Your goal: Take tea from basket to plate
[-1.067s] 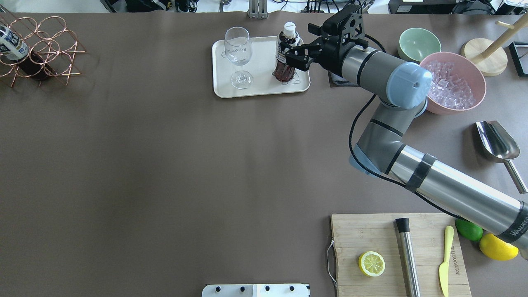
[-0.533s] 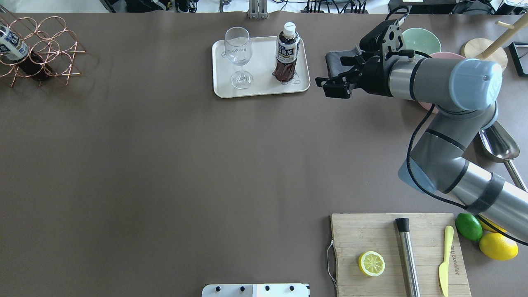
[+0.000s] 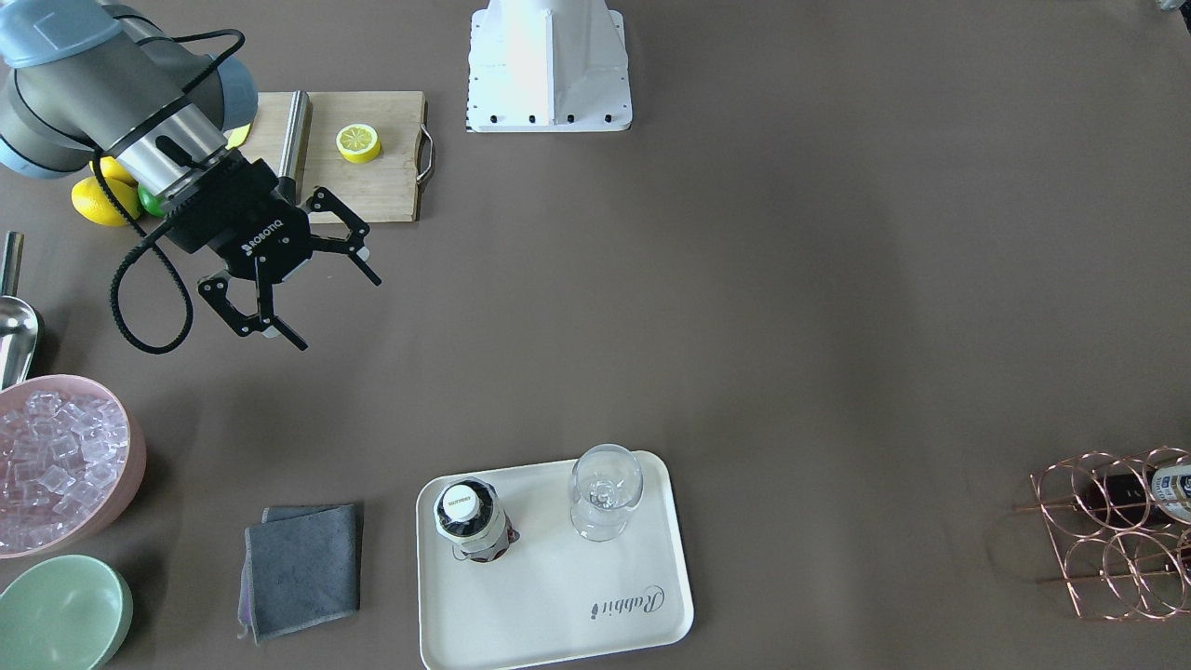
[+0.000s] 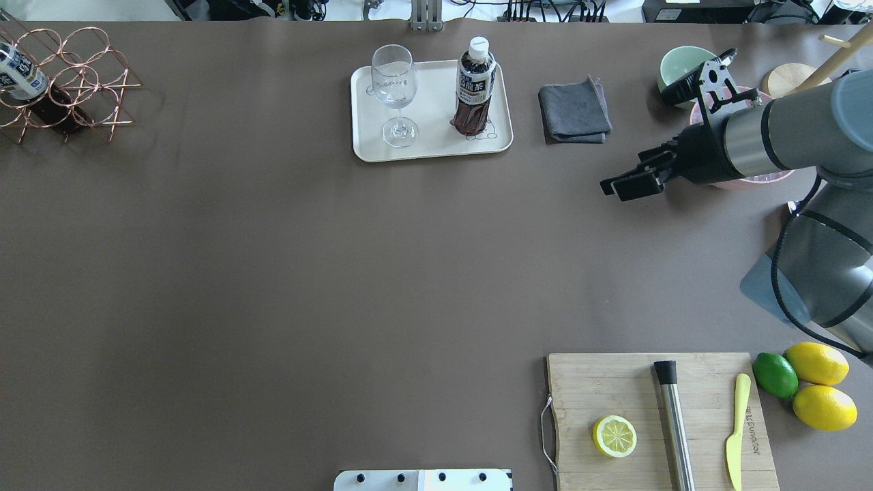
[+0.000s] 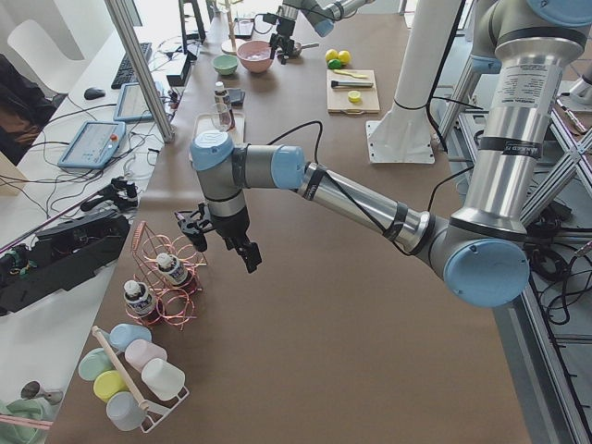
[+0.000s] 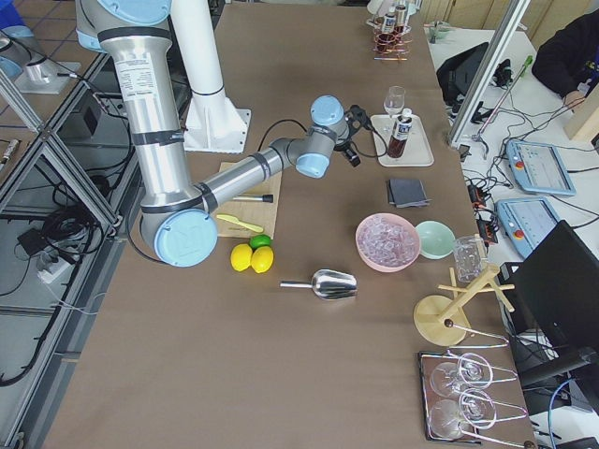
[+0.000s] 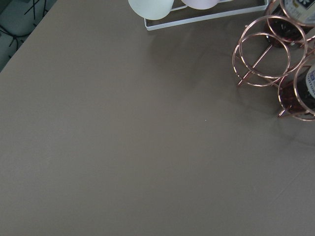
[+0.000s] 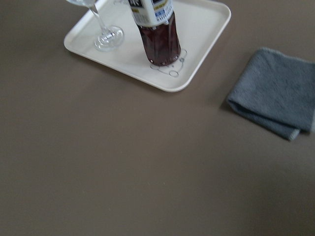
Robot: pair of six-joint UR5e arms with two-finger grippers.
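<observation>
Tea [image 4: 475, 85] stands upright on the plate [image 4: 436, 140], at the end nearest the grey cloth [image 4: 574, 109]. White cap is on, and the base sits over the bear drawing. The stemmed glass [image 4: 394, 92] shares the plate at the other end, near the bottle but not touching it.

Right gripper [image 3: 340, 314] hangs well clear of the plate, out past the cloth, with its jaws spread wide and nothing between them. Left gripper [image 5: 225, 242] is far from the plate, just beside the basket [image 5: 162, 277]. It appears only in the side view, with its jaws spread wide.

Two more bottles [image 5: 171, 270] sit in the basket rings, cap ends poking out.

Handling, as a judgement:
- **Weight:** the bottle looks full, so probably weighty for its size.
- **Wall:** thin clear plastic likely gives under a hard squeeze.
- **Label:** the printed band looks smooth and possibly slick.
- **Cap and neck:** the stiffest part.
- **Grip:** best taken across the labelled body, or just under the cap where wire rings crowd the body.
- **Pressure:** firm, not crushing.
- **Lift:** draw it along the ring's axis so it does not snag the wire.
- **Hazard:** the glass is fragile and top-heavy, so set bottles down away from it.
</observation>
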